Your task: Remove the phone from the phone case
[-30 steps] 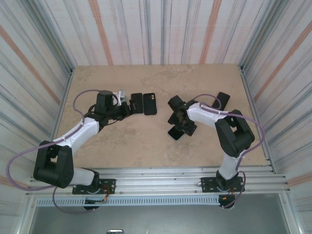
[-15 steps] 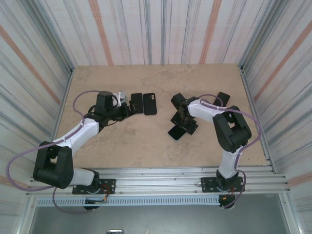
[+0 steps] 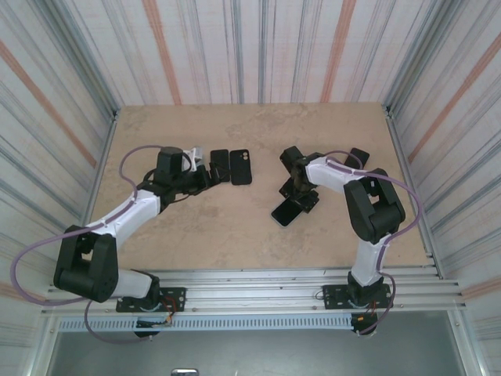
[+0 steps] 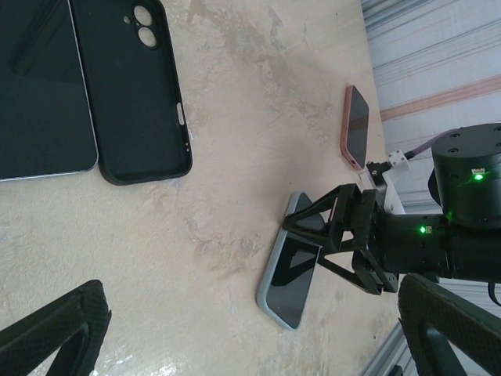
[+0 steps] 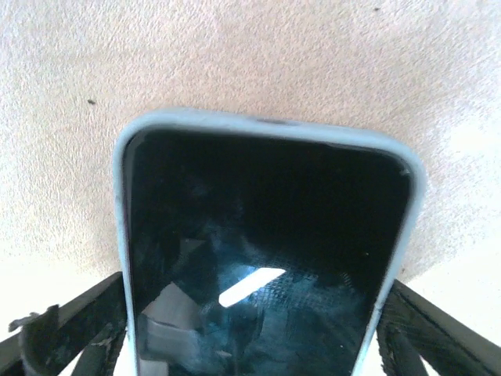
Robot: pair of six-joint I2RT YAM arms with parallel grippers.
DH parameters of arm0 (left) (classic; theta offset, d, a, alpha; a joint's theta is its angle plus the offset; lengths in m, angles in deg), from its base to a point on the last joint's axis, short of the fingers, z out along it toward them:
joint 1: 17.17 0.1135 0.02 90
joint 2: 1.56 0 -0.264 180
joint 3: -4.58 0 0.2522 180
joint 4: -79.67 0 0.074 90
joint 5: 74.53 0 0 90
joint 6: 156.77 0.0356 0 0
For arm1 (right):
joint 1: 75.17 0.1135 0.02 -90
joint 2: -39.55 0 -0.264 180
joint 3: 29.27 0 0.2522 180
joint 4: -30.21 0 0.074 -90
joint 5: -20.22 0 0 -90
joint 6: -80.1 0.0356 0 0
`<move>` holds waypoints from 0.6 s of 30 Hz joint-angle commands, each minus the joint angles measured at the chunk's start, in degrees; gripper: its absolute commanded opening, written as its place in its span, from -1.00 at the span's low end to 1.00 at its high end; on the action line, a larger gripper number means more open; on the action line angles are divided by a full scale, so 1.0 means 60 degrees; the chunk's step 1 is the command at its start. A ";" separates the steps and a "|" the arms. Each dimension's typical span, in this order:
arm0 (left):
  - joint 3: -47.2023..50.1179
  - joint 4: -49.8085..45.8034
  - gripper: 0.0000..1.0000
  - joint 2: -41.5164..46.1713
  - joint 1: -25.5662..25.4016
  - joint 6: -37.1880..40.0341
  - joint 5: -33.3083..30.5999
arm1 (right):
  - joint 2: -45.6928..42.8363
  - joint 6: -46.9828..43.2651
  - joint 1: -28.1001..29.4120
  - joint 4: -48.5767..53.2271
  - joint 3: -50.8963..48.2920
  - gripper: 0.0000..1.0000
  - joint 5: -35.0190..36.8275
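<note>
Phone (image 3: 287, 211) sits in its light-blue case (image 5: 266, 124), screen up, on the beige marbled tabletop (image 3: 235, 129). It is right of centre and toward the near side.

Right gripper (image 3: 300, 197) is low over the phone's far-right end. Its fingers (image 5: 66, 329) straddle the case, one along each long edge and close against it. Cannot tell whether they are pressing or only flanking.

Left gripper (image 3: 200, 175) is at the far left of the table, fingers spread wide with nothing between them.

Just right of it lie a bare phone (image 3: 220, 165), screen up, and an empty black case (image 3: 242, 167), inside facing up. The two are side by side, almost touching.

A pink-cased phone (image 3: 358, 159) lies at the far right, beyond the right arm and well apart from the blue one.
</note>
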State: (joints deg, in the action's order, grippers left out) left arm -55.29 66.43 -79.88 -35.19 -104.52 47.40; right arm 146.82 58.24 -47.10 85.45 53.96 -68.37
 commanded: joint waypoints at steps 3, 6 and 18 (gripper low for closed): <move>0.0053 0.0207 0.97 -0.0084 -0.0154 -0.0091 -0.0028 | 0.0276 0.0155 -0.0035 -0.0706 -0.0667 0.34 -0.0580; 0.0093 0.0233 0.96 -0.0121 -0.0259 -0.0121 -0.0106 | -0.0051 0.0143 -0.0090 -0.0873 -0.0774 0.27 -0.0664; 0.0286 0.0656 0.94 -0.0174 -0.0860 -0.0299 -0.0373 | -0.1358 -0.0053 -0.0374 -0.1293 -0.1092 0.13 -0.1121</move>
State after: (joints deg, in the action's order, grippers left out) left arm -54.76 68.92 -80.65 -39.25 -105.88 46.30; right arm 141.79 58.27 -48.72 78.85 48.19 -73.07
